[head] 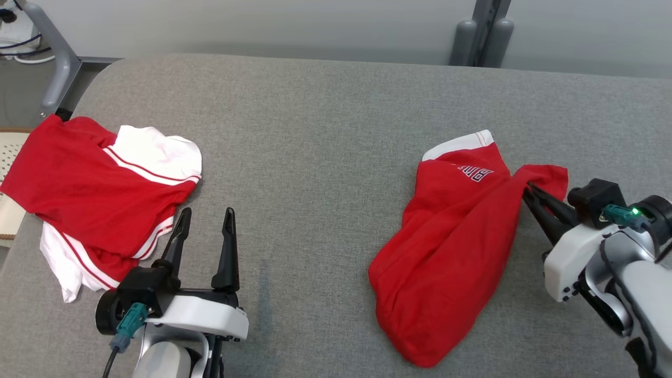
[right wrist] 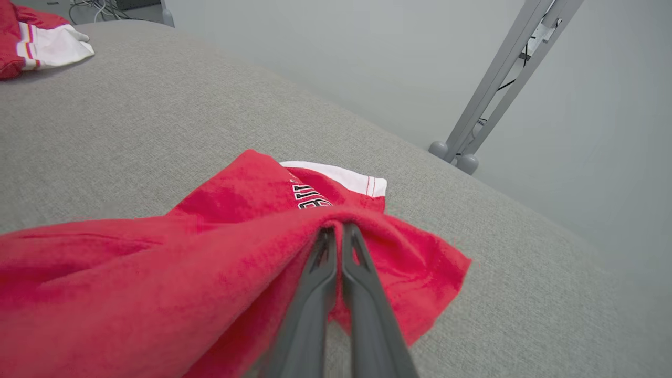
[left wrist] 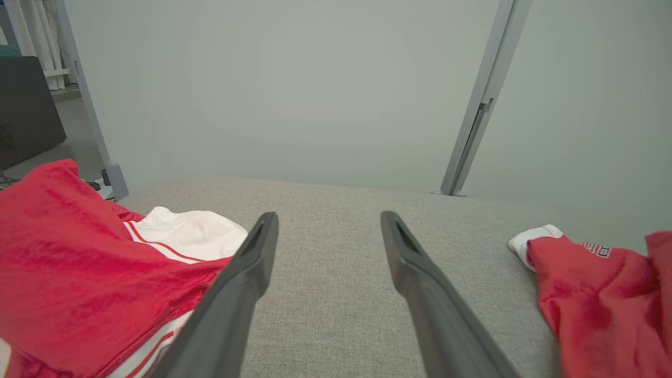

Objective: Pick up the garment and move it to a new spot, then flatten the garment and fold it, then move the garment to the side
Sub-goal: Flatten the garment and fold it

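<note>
A red garment (head: 451, 252) with a white band and dark lettering lies bunched on the right half of the grey table (head: 315, 136). My right gripper (head: 527, 190) is shut on a fold at the garment's right edge; in the right wrist view the two fingers pinch the red cloth (right wrist: 220, 273) at the gripper's tips (right wrist: 338, 227). The same garment (left wrist: 604, 294) is at the far right of the left wrist view. My left gripper (head: 207, 216) stands open above the table, near its front left, with nothing between its fingers (left wrist: 252, 262).
A second red and white garment (head: 100, 194) lies crumpled at the table's left edge, just left of my left gripper, and also appears as a red and white heap (left wrist: 79, 262). A grey metal post (head: 483, 31) stands behind the table's far edge.
</note>
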You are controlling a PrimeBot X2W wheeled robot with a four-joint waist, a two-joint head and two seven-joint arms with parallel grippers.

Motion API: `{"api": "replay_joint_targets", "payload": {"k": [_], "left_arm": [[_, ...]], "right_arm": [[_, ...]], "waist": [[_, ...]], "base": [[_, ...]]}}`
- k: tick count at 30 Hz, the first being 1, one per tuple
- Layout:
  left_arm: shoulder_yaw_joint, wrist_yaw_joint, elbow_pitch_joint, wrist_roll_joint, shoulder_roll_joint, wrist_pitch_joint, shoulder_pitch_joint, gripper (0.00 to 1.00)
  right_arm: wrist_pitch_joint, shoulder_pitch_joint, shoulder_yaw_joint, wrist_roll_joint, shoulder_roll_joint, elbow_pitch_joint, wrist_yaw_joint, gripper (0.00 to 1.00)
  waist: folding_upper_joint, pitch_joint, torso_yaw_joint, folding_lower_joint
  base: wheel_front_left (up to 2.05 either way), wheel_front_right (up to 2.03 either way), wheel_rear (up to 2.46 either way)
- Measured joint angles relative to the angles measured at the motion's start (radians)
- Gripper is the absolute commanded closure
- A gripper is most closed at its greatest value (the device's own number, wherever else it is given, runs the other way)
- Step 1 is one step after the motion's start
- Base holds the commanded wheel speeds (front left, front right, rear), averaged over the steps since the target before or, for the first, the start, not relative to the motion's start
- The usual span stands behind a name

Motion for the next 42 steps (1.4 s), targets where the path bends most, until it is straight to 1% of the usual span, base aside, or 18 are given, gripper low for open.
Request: {"api": "replay_joint_targets", "payload": {"k": [5, 8, 9, 11, 12, 13, 17, 20, 24, 27, 31, 32, 33, 34, 36, 37, 38, 42], "left_arm": [[-0.002, 0.001, -0.001, -0.005, 0.0, 0.0, -0.006, 0.0], [-0.004, 0.002, -0.002, -0.005, 0.0, 0.0, -0.009, 0.0], [-0.004, 0.002, -0.003, -0.005, 0.0, 0.0, -0.01, 0.0], [-0.004, 0.002, -0.004, -0.004, 0.0, 0.0, -0.01, 0.0], [-0.002, 0.002, -0.004, -0.002, 0.0, 0.0, -0.01, 0.0], [-0.001, 0.002, -0.005, -0.002, 0.0, 0.0, -0.01, 0.0], [0.007, 0.002, -0.009, 0.005, 0.001, 0.0, -0.01, 0.0], [0.011, 0.002, -0.01, 0.01, 0.0, 0.0, -0.006, 0.0], [0.017, 0.001, -0.01, 0.015, 0.001, 0.0, 0.0, 0.0], [0.019, 0.0, -0.011, 0.018, 0.0, 0.0, 0.001, 0.0], [0.022, -0.002, -0.01, 0.02, 0.0, 0.0, 0.001, 0.0], [0.022, -0.002, -0.01, 0.02, 0.0, 0.0, 0.001, 0.0], [0.023, -0.003, -0.01, 0.02, 0.0, 0.0, 0.001, 0.0], [0.022, -0.003, -0.01, 0.021, 0.0, 0.0, 0.001, 0.0], [0.022, -0.004, -0.01, 0.021, 0.0, 0.0, 0.001, 0.0], [0.019, -0.005, -0.007, 0.021, 0.0, 0.0, 0.001, 0.0], [0.016, -0.008, -0.005, 0.021, 0.0, 0.0, 0.001, 0.0], [0.006, -0.009, -0.002, 0.02, 0.0, 0.0, -0.001, 0.0]], "right_arm": [[-0.035, -0.079, 0.055, 0.008, 0.045, 0.155, 0.0, 1.0], [-0.078, -0.117, 0.074, 0.007, 0.063, 0.249, 0.0, 1.0], [-0.094, -0.129, 0.077, 0.007, 0.067, 0.279, 0.0, 0.94], [-0.129, -0.15, 0.085, 0.006, 0.07, 0.33, 0.0, 0.56], [-0.147, -0.157, 0.089, 0.006, 0.072, 0.349, 0.0, 0.19], [-0.165, -0.163, 0.094, 0.005, 0.073, 0.365, 0.0, 0.0], [-0.215, -0.171, 0.115, 0.007, 0.07, 0.387, 0.0, 0.0], [-0.242, -0.17, 0.129, 0.006, 0.047, 0.361, 0.0, 0.0], [-0.264, -0.13, 0.247, -0.013, -0.005, 0.204, 0.0, 0.0], [-0.267, -0.093, 0.381, -0.014, -0.081, 0.049, 0.0, 0.0], [-0.269, -0.083, 0.516, -0.053, -0.193, -0.134, 0.0, 0.0], [-0.269, -0.083, 0.516, -0.053, -0.193, -0.134, 0.0, 0.0], [-0.269, -0.086, 0.57, -0.07, -0.235, -0.203, 0.0, 0.0], [-0.269, -0.09, 0.597, -0.079, -0.249, -0.234, 0.0, 0.0], [-0.269, -0.098, 0.618, -0.087, -0.262, -0.253, 0.0, 0.0], [-0.269, -0.116, 0.666, -0.103, -0.281, -0.263, 0.0, 0.0], [-0.269, -0.126, 0.688, -0.111, -0.289, -0.259, 0.0, 0.0], [-0.269, -0.15, 0.726, -0.112, -0.279, -0.236, 0.0, 0.0]], "waist": [[0.0, 0.011, 0.009, 0.0], [0.0, 0.015, 0.012, 0.0], [0.0, 0.016, 0.012, 0.0], [0.0, 0.016, 0.011, 0.0], [0.0, 0.016, 0.01, 0.0], [0.0, 0.015, 0.008, -0.0001], [0.0, 0.007, -0.007, 0.0], [0.0, -0.001, -0.022, 0.0], [0.0, -0.01, -0.044, 0.0], [0.0, -0.016, -0.058, 0.0], [0.0, -0.017, -0.07, 0.0], [0.0, -0.017, -0.07, 0.0], [0.0, -0.016, -0.074, 0.0], [0.0, -0.016, -0.074, 0.0], [0.0, -0.016, -0.074, 0.0], [0.0, -0.017, -0.072, 0.0], [0.0, -0.017, -0.069, 0.0], [0.0, -0.017, -0.054, 0.0]], "base": [[0.0, 0.0, 0.0], [0.0, 0.0, 0.0], [0.0, 0.0, 0.0], [0.0, 0.0, 0.0], [0.0, 0.0, 0.0], [0.0, 0.0, 0.0], [0.0, 0.0, 0.0], [0.0, 0.0, 0.0], [0.0, 0.0, 0.0], [0.0, 0.0, 0.0], [0.0, 0.0, 0.0], [0.0, 0.0, 0.0], [0.0, 0.0, 0.0], [0.0, 0.0, 0.0], [0.0, 0.0, 0.0], [0.0, 0.0, 0.0], [0.0, 0.0, 0.0], [0.0, 0.0, 0.0]]}}
